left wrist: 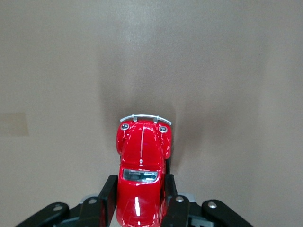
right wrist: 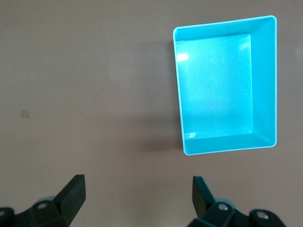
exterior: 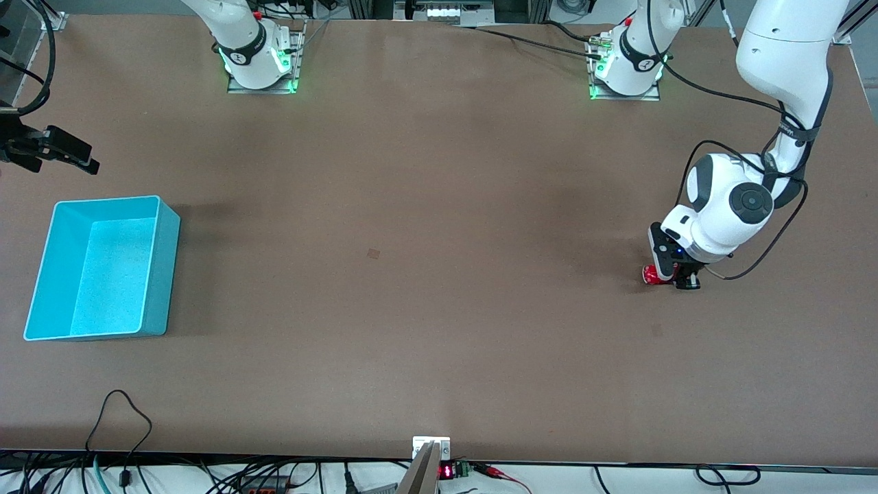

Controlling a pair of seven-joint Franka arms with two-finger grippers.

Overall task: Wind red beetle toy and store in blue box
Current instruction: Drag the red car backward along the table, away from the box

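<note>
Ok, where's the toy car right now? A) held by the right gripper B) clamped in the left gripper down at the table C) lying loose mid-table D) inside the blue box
B: the left gripper has its fingers shut on the sides of the red toy car; the blue box holds nothing.

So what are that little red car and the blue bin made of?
The red beetle toy, clamped in the left gripper, looks like glossy painted metal or hard plastic: sharp highlights, silvery bumper. The blue box seems to be thin moulded plastic, smooth-walled, its floor finely grainy.
</note>
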